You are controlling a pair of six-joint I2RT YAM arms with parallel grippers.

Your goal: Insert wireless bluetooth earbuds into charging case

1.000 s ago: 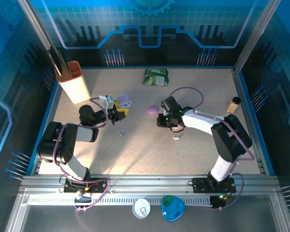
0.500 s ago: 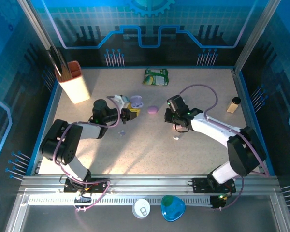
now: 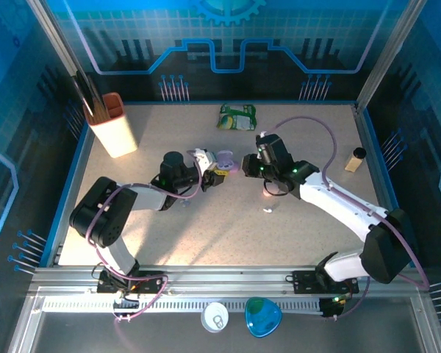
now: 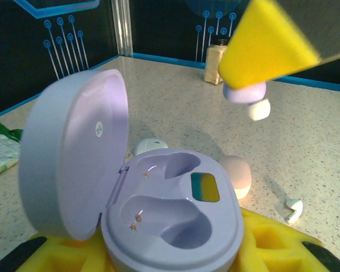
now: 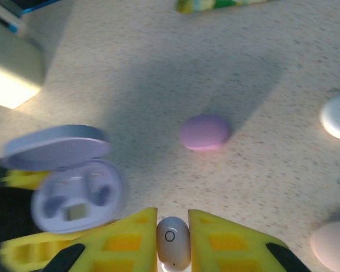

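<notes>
1. The left gripper (image 3: 216, 174) is clamped on the open lilac charging case (image 4: 175, 221) near the middle of the surface (image 3: 206, 235), well off every wall.
2. In the left wrist view its lid (image 4: 73, 170) stands up at 9 o'clock.
3. The right gripper (image 5: 173, 225) pinches one earbud (image 5: 173, 243) in the air, just at 3 o'clock of the case.
4. A loose white earbud (image 3: 267, 210) lies at 6 o'clock of the right gripper, with open surface beyond it to the near edge.
5. A green packet (image 3: 237, 117) lies at 12 o'clock, near the far edge.
</notes>
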